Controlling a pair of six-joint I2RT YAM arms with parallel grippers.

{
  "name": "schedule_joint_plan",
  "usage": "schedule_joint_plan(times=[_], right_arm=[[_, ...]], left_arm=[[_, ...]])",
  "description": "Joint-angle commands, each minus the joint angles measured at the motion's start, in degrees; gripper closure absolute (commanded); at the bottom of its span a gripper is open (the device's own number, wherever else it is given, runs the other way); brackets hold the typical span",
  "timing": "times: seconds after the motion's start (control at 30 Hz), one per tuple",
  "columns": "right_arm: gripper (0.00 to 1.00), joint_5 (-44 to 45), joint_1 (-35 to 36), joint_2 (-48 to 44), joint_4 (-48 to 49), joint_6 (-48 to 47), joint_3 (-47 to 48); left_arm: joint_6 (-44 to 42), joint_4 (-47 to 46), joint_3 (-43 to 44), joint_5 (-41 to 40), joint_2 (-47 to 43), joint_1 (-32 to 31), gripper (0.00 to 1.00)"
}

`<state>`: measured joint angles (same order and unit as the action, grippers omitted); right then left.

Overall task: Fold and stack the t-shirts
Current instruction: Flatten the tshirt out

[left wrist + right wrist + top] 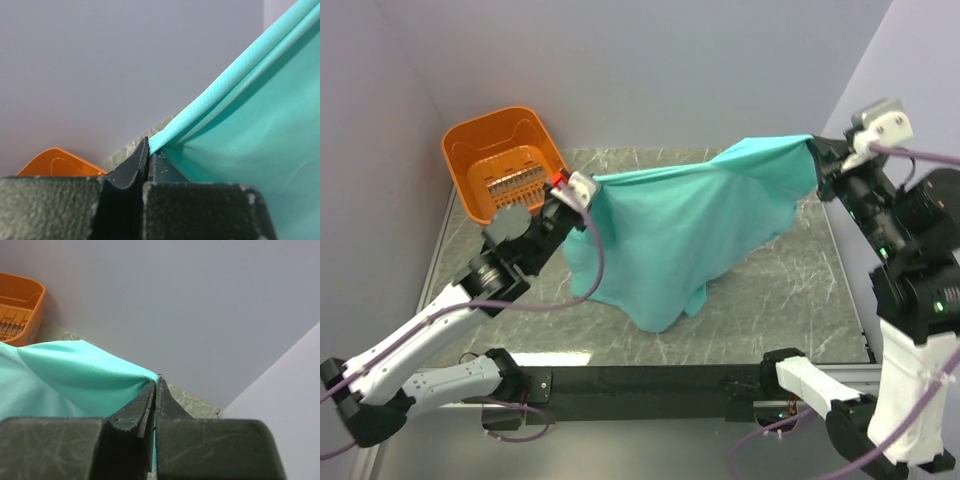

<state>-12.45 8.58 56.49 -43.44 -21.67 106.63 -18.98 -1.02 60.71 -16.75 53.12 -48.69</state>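
One teal-green t-shirt (pixel 690 225) hangs stretched between my two grippers above the marble table (pixel 790 300), its lower part draping down onto the tabletop. My left gripper (pixel 588 192) is shut on the shirt's left edge; in the left wrist view that gripper (pixel 148 145) pinches a taut hem of the t-shirt (pixel 260 130). At the upper right my right gripper (pixel 815 150) is shut on the other corner; in the right wrist view that gripper (pixel 156 381) clamps the cloth of the t-shirt (pixel 75 375).
An orange plastic basket (pixel 505 160) stands at the back left corner, just behind the left gripper; it also shows as the basket (pixel 55 162) and the basket (pixel 17 305). Grey walls close in on the left, back and right. The black base rail (pixel 650 380) runs along the near edge.
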Motion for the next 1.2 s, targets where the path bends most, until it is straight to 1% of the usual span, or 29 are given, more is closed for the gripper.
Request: schedule_joint_plan(times=[0.0,0.07,0.1,0.17,0.2,0.23,0.27,0.33,0.4,0.43,0.47,0.5,0.53,0.57,0.6,0.63,0.67,0.7,0.73,0.8,0.83,0.9,0.93,0.97,1.0,1.03,1.07,1.1,1.17], right_arm=[[1.0,3.2,-0.8,6.7,6.3,1.5,0.0],[1.0,5.8,-0.8,10.7,8.9,2.0,1.0],[1.0,7.1,-0.8,12.3,9.8,2.1,1.8],[1.0,12.3,-0.9,17.0,12.5,2.9,6.1],[1.0,14.3,-1.3,18.6,13.2,3.2,8.0],[1.0,15.2,-2.2,20.1,13.6,4.6,13.2],[1.0,16.1,-3.1,22.6,13.5,5.3,16.2],[1.0,16.0,-5.0,23.2,14.3,7.1,21.3],[1.0,14.1,-7.4,20.7,17.0,7.3,21.4],[1.0,12.7,-8.2,19.3,17.6,7.0,19.3],[1.0,12.4,-8.3,15.6,19.0,6.6,17.3],[1.0,8.6,-9.7,13.7,19.4,5.8,15.0],[1.0,7.0,-9.6,11.6,19.3,3.5,9.3],[1.0,5.5,-9.7,6.9,19.3,2.3,5.6],[1.0,1.7,-9.8,4.4,19.3,0.7,1.3],[1.0,0.7,-9.8,1.8,19.0,-2.9,-7.1],[1.0,-0.9,-9.8,-2.7,17.8,-4.8,-11.0],[1.0,-2.6,-9.9,-4.5,15.4,-9.7,-17.4],[1.0,-6.0,-9.8,-6.4,10.4,-12.5,-21.2],[1.0,-9.3,-9.8,-12.8,5.7,-18.2,-29.2],[1.0,-11.1,-9.8,-14.7,1.0,-24.8,-37.1],[1.0,-10.8,-9.8,-20.3,-1.8,-29.8,-45.3],[1.0,-10.1,-9.9,-21.9,-3.8,-34.6,-52.9],[1.0,-8.4,-9.9,-24.7,-4.3,-36.1,-56.3],[1.0,-7.7,-9.9,-26.0,-4.8,-39.1,-62.1],[1.0,-7.4,-10.0,-27.0,-6.9,-40.5,-64.2],[1.0,-8.4,-10.0,-28.8,-8.7,-41.9,-65.9],[1.0,-9.2,-10.0,-29.7,-10.9,-44.6,-67.7],[1.0,-11.0,-10.0,-32.5,-16.7,-46.4,-68.0]], left_arm=[[-1.2,-6.4,3.9,3.6,7.3,6.1,0.99],[1.3,-8.9,8.0,5.1,11.4,10.9,0.99],[2.4,-10.0,9.8,6.5,15.5,12.2,0.99],[5.9,-12.2,16.9,8.0,19.7,14.7,0.99],[6.8,-12.5,19.6,9.4,23.4,14.9,0.99],[8.3,-13.5,25.0,10.2,24.9,14.9,0.99],[9.1,-13.6,27.8,11.6,26.3,14.9,0.99],[11.5,-14.0,34.3,14.5,28.6,14.9,0.99],[12.9,-14.3,36.9,15.6,28.4,14.8,0.99],[13.7,-14.5,36.4,16.3,27.5,14.8,0.99],[14.0,-16.0,34.8,17.9,26.2,14.8,0.99],[14.0,-16.7,32.5,19.1,23.0,14.8,0.99],[14.1,-17.3,26.6,20.3,21.2,14.8,0.99],[14.1,-17.4,23.5,22.5,19.3,14.8,0.99],[14.2,-16.5,20.4,23.9,16.1,14.8,0.99],[14.3,-15.9,13.6,25.4,14.7,14.8,0.99],[14.8,-15.3,10.2,28.4,13.3,14.8,0.99],[15.2,-13.7,6.8,30.2,11.4,14.8,0.99],[16.0,-12.8,0.4,32.2,10.7,14.8,0.98],[17.2,-11.4,-5.7,36.1,9.5,14.3,0.97],[18.2,-10.7,-11.6,37.1,9.5,14.1,0.96],[18.3,-9.2,-16.0,36.5,11.1,11.7,0.94],[17.9,-6.0,-18.5,35.5,12.3,10.4,0.93],[17.5,-3.8,-18.8,34.3,13.7,7.5,0.92],[17.2,-1.4,-18.4,31.9,17.0,6.0,0.91],[16.3,0.6,-17.0,31.1,18.6,4.4,0.91],[15.7,5.6,-16.0,30.0,20.0,1.6,0.91],[15.7,7.4,-14.3,28.9,22.2,0.5,0.91],[15.7,11.1,-13.5,27.5,23.0,-1.2,0.91]])
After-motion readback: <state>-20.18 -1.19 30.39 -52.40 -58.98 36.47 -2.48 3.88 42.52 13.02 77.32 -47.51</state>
